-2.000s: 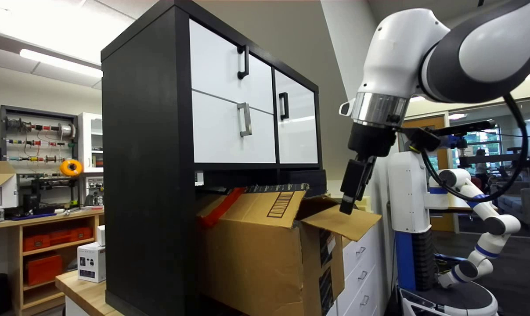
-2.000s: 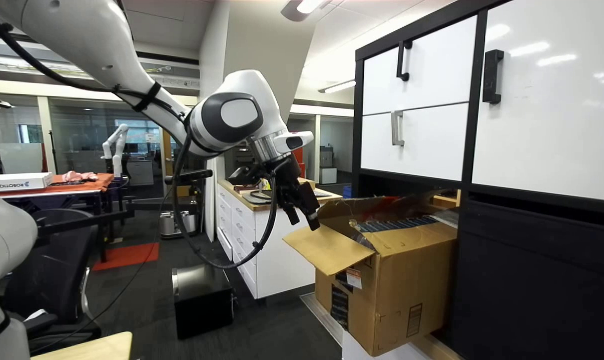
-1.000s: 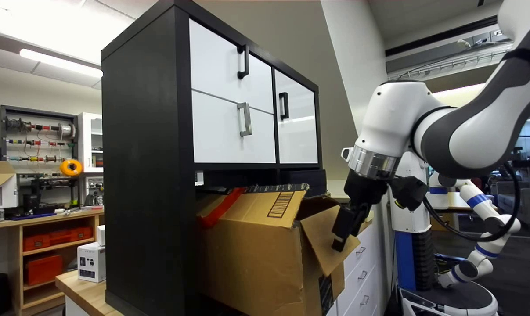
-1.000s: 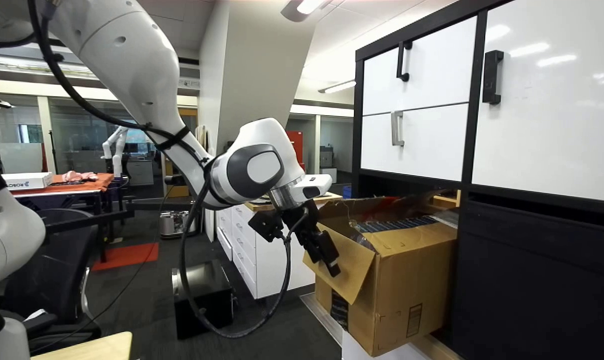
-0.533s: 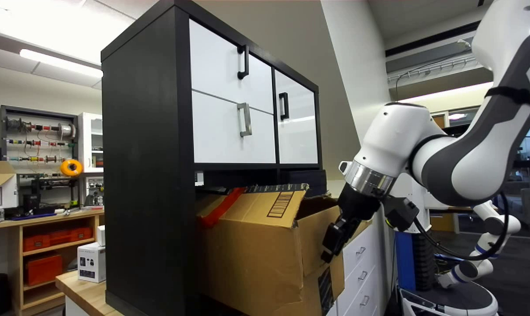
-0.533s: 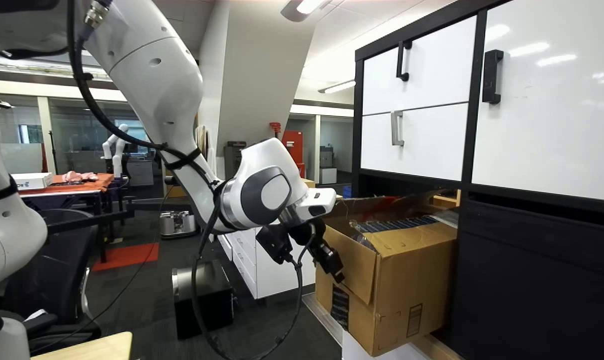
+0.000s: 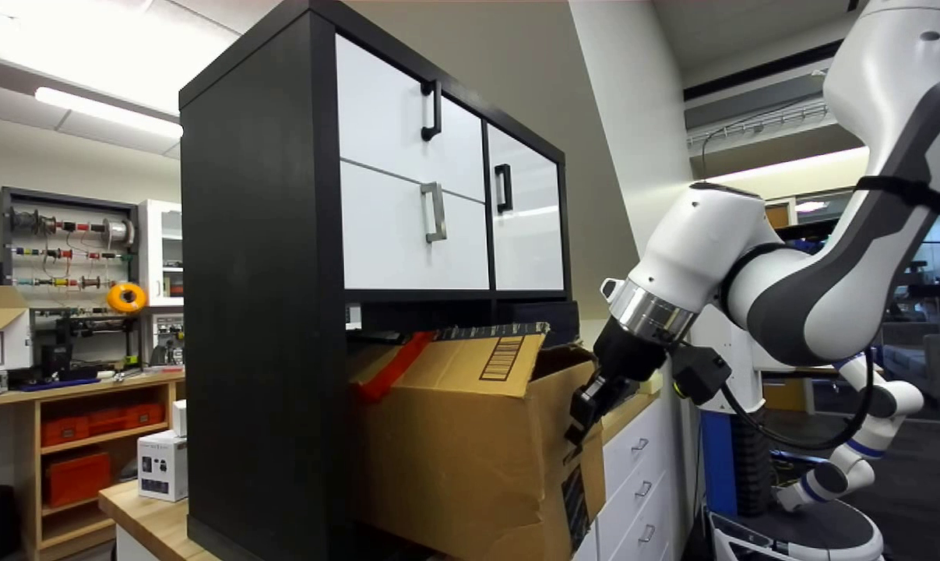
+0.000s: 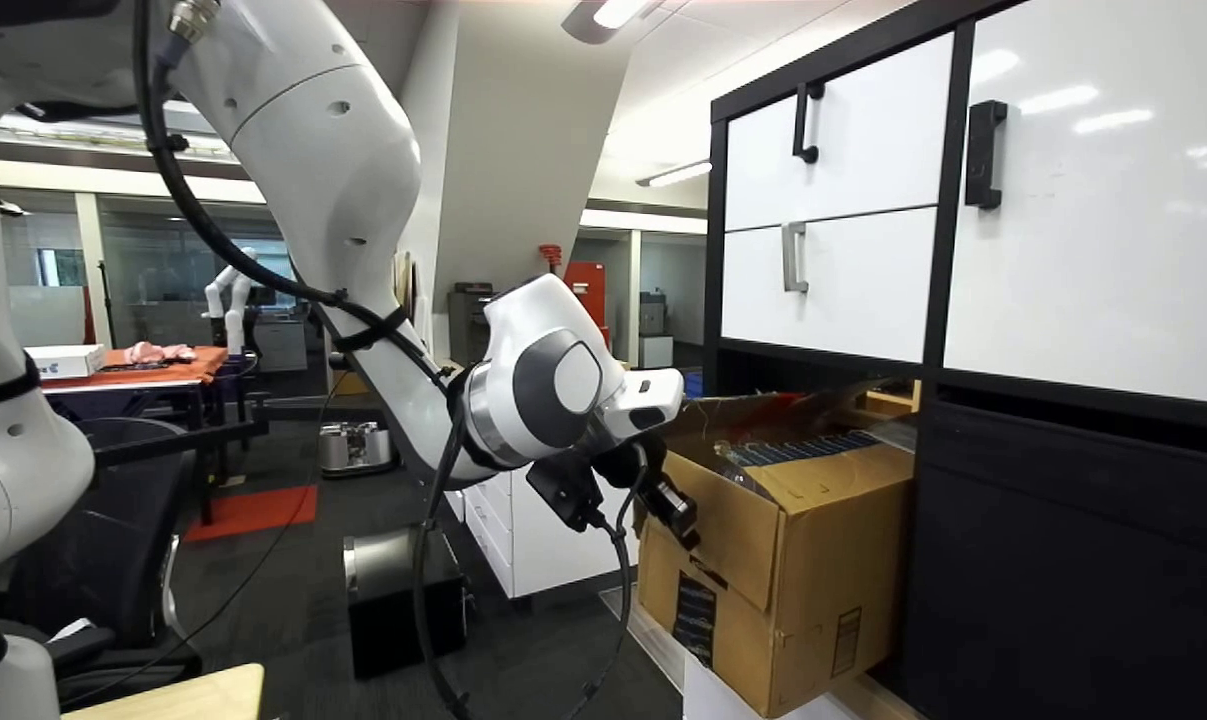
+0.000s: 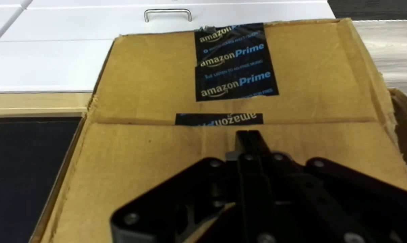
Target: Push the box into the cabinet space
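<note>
The cardboard box [image 7: 454, 452] stands partly inside the cabinet space [image 7: 431, 315] and sticks out at the front, in both exterior views. Its front flap [image 8: 718, 515] hangs folded down over the front face. In the wrist view the taped front of the box [image 9: 149, 74] fills most of the picture. My gripper [image 9: 247, 132] is shut, its fingertips together with nothing between them. In an exterior view the gripper [image 7: 575, 436] points down at the box's front and appears to touch the flap. The box's rear part is hidden inside the cabinet [image 8: 931, 300].
White drawers with a wooden top [image 7: 633, 467] stand beyond the box. A black drawer front [image 8: 1073, 550] borders the cabinet space. My arm's cable [image 8: 418, 570] hangs in a loop. A black cube [image 8: 403, 600] sits on the floor, near a swivel chair [image 8: 103, 540].
My gripper has come down and toward the box, and its jaws have shut. The flap, which stuck outward, is folded down against the front. Lately the box has shifted or turned slightly.
</note>
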